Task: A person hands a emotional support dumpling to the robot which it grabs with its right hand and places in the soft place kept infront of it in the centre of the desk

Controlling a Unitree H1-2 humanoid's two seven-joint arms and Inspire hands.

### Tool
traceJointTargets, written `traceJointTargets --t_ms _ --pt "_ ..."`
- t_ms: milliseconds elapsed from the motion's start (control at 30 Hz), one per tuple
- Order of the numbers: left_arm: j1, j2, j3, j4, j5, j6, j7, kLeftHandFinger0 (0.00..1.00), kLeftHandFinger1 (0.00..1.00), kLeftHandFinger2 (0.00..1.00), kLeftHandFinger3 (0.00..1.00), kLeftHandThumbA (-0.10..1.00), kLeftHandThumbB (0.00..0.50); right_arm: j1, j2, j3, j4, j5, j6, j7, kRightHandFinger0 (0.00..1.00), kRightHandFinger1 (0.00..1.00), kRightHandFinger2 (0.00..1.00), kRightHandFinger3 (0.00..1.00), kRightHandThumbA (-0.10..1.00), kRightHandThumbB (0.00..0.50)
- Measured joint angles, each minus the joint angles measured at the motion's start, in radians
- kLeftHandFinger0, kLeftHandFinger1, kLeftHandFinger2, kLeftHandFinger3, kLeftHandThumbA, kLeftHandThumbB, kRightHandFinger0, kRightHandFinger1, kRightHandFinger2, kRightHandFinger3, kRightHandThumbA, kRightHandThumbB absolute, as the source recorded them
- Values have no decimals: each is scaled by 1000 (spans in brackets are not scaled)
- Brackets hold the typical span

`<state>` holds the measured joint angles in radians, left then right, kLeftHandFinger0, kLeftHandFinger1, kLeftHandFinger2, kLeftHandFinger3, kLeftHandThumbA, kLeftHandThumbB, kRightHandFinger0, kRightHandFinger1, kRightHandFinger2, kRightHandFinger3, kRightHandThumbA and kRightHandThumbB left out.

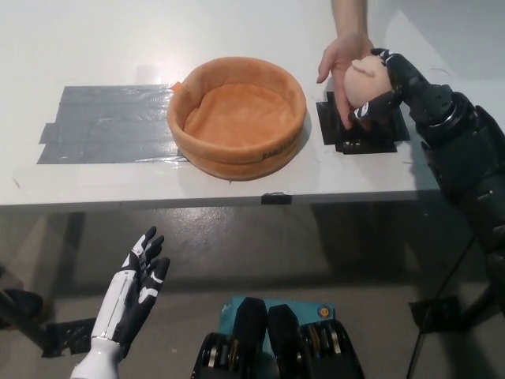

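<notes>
A peach-coloured plush dumpling (364, 81) is held up over the black tape patch (363, 126) at the desk's right side. A person's hand (341, 59) cups it from the left and behind. My black right hand (392, 87) wraps the dumpling from the right, fingers curled around its side and underside. The orange soft round bed (237, 115) sits in the centre of the desk, nothing inside it. My white left hand (136, 284) rests open below the desk edge at the lower left.
A wide patch of grey tape (106, 124) covers the desk left of the bed. The desk's front edge (237, 199) runs across the middle of the view, with a small black tab (277, 197) on it. My black right forearm (465, 158) overhangs the desk's right corner.
</notes>
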<state>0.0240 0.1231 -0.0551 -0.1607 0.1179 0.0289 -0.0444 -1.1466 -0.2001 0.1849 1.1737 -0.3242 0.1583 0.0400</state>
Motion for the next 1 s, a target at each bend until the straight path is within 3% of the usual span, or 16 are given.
traceJointTargets --t_ms 33,67,133,200,233,267,333,467,600,667,767,867,900,933,1000 --pt "0 0 0 0 0 0 0 1000 1000 1000 1000 849 27 -1 2 -4 8 1 -8 -12 131 251 350 377 -1 198" --pt "0 0 0 0 0 1 0 1000 1000 1000 1000 844 25 -1 6 -14 18 3 -22 -37 4 86 221 339 -89 186" --pt "-1 0 0 0 0 2 0 1000 1000 1000 1000 843 27 -1 11 -25 26 4 -39 -75 0 7 153 213 -100 179" --pt "-1 0 0 0 0 2 0 1000 1000 1000 1000 844 29 -1 15 -34 28 4 -62 -111 0 115 344 268 -100 161" --pt "-1 0 0 0 0 2 0 1000 1000 1000 1000 847 35 -1 18 -39 29 4 -75 -125 0 167 500 349 -100 147" --pt "-2 0 0 0 0 2 0 1000 1000 1000 1000 847 34 -1 22 -48 29 6 -92 -145 0 250 653 521 -100 141" --pt "-3 0 0 0 0 2 0 1000 1000 1000 1000 848 35 -1 28 -57 28 10 -123 -174 0 331 735 652 -100 154" --pt "-7 0 1 0 0 2 0 1000 1000 1000 1000 858 44 -1 40 -75 26 21 -179 -223 0 383 764 749 -100 174" --pt "-11 0 1 0 0 2 0 1000 1000 1000 1000 856 39 -1 48 -111 21 43 -223 -249 0 379 756 746 -100 164" --pt "-13 0 1 0 0 2 0 1000 1000 1000 1000 855 37 -1 52 -146 10 68 -229 -250 0 375 736 695 -100 160" --pt "-15 0 1 0 0 2 0 1000 1000 1000 1000 857 30 -1 64 -228 -12 124 -230 -241 9 392 767 766 -100 167" --pt "-15 1 2 0 0 2 0 1000 1000 1000 1000 857 34 -1 76 -291 -47 176 -230 -230 0 383 755 775 -100 154" --pt "-15 1 2 0 0 2 0 1000 1000 1000 1000 857 34 -1 78 -296 -58 184 -229 -229 0 353 725 742 -100 147" --pt "-15 1 2 0 0 2 0 1000 1000 1000 1000 859 42 -1 80 -302 -68 192 -229 -226 0 291 656 621 -100 138" --pt "-15 1 3 0 0 2 0 1000 1000 1000 1000 867 47 -2 92 -327 -116 226 -228 -214 0 273 644 565 -100 143"
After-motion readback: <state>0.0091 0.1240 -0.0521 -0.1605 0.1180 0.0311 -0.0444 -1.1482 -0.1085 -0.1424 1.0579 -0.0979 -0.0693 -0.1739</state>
